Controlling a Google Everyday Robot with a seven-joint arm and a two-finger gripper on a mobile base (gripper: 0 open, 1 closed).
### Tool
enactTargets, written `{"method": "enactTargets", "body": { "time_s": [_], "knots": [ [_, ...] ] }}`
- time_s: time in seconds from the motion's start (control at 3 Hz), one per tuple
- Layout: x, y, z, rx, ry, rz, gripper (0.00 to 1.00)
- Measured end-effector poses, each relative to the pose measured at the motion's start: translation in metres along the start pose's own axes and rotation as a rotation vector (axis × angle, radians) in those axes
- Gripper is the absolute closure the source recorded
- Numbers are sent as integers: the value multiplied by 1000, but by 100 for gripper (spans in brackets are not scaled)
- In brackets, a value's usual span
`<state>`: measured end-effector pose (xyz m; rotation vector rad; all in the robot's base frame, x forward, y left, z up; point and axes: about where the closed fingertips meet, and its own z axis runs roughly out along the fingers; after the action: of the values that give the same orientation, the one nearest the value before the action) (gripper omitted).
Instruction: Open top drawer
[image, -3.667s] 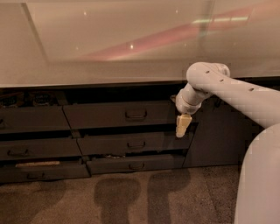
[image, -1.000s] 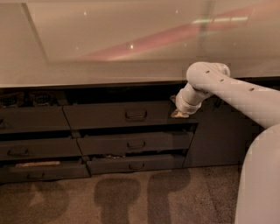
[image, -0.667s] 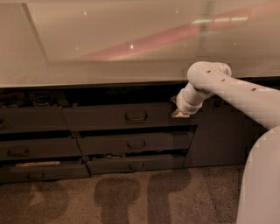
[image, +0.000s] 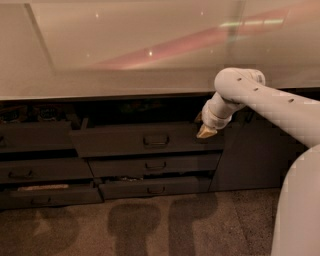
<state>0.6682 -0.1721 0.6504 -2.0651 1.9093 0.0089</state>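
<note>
Pincer (image: 206, 131) sits at the upper right corner of the top drawer (image: 120, 142), tan tip touching or just off the front's top edge. Apart or together: cannot tell from this angle. The white arm (image: 270, 102) comes in from the right, elbow bent in front of the table (image: 125, 80) edge.

The top drawer is directly under the table, in the centre column, and looks pulled partway out: its front stands proud of the 2 narrower drawers (image: 155, 165) below, with a dark gap above it. Its loop handle (image: 156, 141) is mid-front, well left of the pincer and untouched.

Another drawer column (image: 35, 137) is on the left, and a dark cabinet door (image: 245, 160) is on the right behind the arm. The floor (image: 150, 225) is carpet with 3 soft shadows on it.
</note>
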Motion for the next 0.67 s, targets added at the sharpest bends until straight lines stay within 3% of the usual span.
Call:
{"method": "enactTargets", "body": {
  "time_s": [0.33,0.67],
  "knots": [
    [4,4,-14,39,14,-30,100],
    [4,4,-13,39,14,-30,100]
  ]
}}
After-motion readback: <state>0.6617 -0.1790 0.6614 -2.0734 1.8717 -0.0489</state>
